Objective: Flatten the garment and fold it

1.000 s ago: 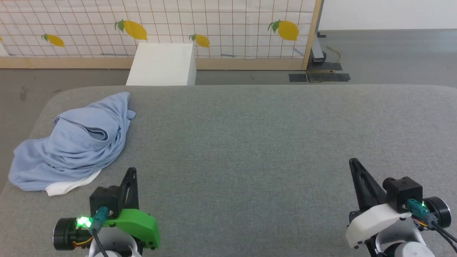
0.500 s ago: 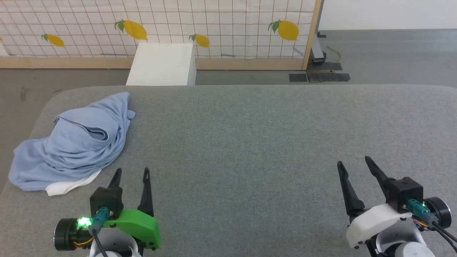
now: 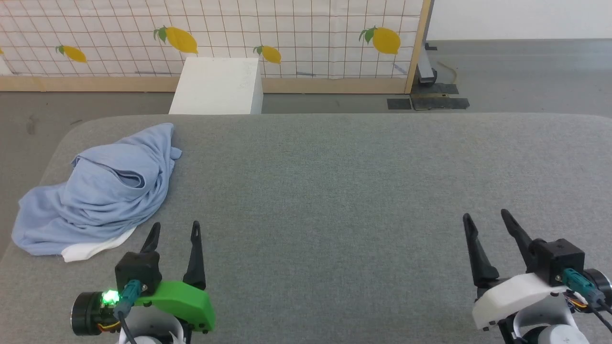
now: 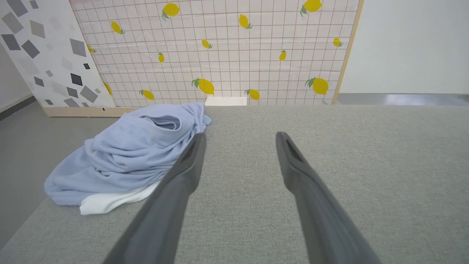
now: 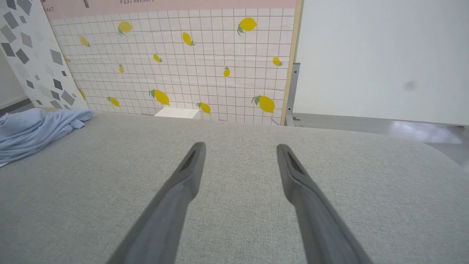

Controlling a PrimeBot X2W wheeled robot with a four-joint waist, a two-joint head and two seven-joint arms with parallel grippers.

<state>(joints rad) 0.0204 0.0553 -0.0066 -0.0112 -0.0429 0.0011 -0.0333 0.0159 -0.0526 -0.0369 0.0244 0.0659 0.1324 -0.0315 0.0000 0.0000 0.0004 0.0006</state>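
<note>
The left gripper is held over the near left of the grey padded table, its two fingers spread fairly wide with nothing between them. The right gripper, at the near right, is spread likewise and empty. Just beyond and left of the left gripper lies the garment, a crumpled light blue heap at the table's left edge, with a white layer poking out under its near side. Flattening has not begun; this looks like the approach to a first grasp. The next move calls for the left gripper to reach left for a hem, while the right, well apart from the cloth, has far to travel. The head view lays out that spacing from above. The left wrist view adds the heap's height and a speckled panel beyond it.
</note>
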